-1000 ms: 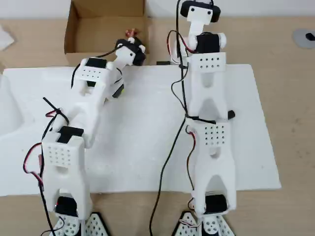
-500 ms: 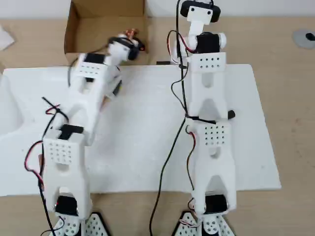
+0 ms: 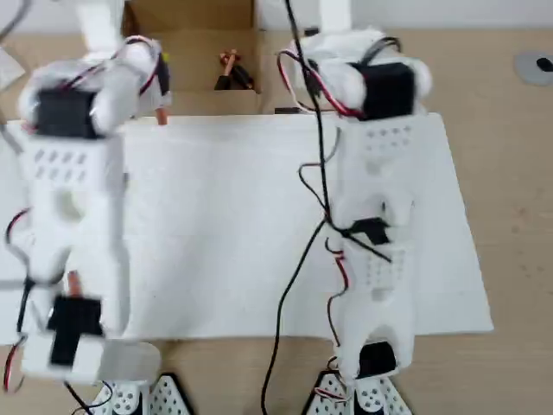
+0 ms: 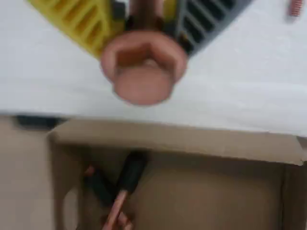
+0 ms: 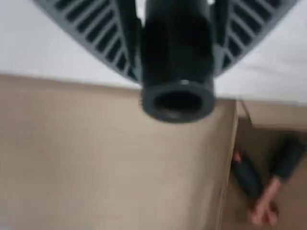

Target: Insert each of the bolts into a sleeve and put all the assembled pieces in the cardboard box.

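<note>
The left tool is clamped on a copper-coloured hex-headed bolt. Its yellow ribbed finger and dark grey ribbed finger press on the shaft from either side, and the head sticks out past the fingertips. The bolt hangs above the far edge of the white foam sheet, just beside the front wall of the brown cardboard box. In the high view the left arm is raised, and the bolt shows at the seam where foam meets box.

The right tool is closed around a black cylindrical sleeve. Two dark grey ribbed fingers grip it, and its open end faces the wrist camera. The sleeve is held above the foam's edge and the bare wooden tabletop, outside the box and near its right-hand wall. Bolt and sleeve are apart, each in its own tool, and the bolt is not yet in the sleeve.

Inside the box lie two assembled pieces, black sleeves with copper bolts in them. They are crossed over each other on the box floor near the right-hand wall.

A small reddish ridged piece lies on the foam, too blurred to identify. A grey round disc sits on the tabletop at the far right, well apart from the box.
</note>
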### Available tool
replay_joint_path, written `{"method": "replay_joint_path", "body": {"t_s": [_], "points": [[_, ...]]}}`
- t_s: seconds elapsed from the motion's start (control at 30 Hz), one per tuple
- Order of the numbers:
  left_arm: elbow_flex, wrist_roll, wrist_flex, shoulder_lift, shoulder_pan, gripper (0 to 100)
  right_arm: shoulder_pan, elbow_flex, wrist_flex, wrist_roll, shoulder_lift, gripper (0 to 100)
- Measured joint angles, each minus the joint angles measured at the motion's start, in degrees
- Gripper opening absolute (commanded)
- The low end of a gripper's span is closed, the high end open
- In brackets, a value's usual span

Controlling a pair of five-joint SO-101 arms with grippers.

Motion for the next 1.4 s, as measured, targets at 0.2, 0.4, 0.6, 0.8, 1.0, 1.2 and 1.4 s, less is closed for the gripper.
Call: {"method": "replay_joint_path", "body": {"t_s": [0.2,0.4,0.6,0.8,1.0,1.2,1.4], "points": [[15.2,3.2,0.4,-16.1,0.0,1,-1.3,16.4,0.0,0.1,-12.7,0.9],[31.3,2.7,-4.7,-33.8,0.2,1,-9.6,52.0,-0.2,0.2,-37.4,0.9],[51.0,-1.0,-8.6,-50.6,0.6,1,-11.1,90.9,-7.6,1.2,-67.7,0.9],[64.6,-1.6,-11.8,-62.5,6.9,1,-10.2,123.8,-17.2,7.9,-97.3,0.9],[72.0,-1.6,-25.4,-66.2,8.0,1,-5.6,146.7,-36.7,6.8,-116.2,0.9],[74.4,-1.6,-33.4,-64.4,8.0,1,-4.3,165.3,-57.1,4.2,-125.1,0.9],[74.5,-1.6,-40.8,-58.5,10.3,1,-9.9,181.1,-73.1,4.1,-132.1,0.9]]}}
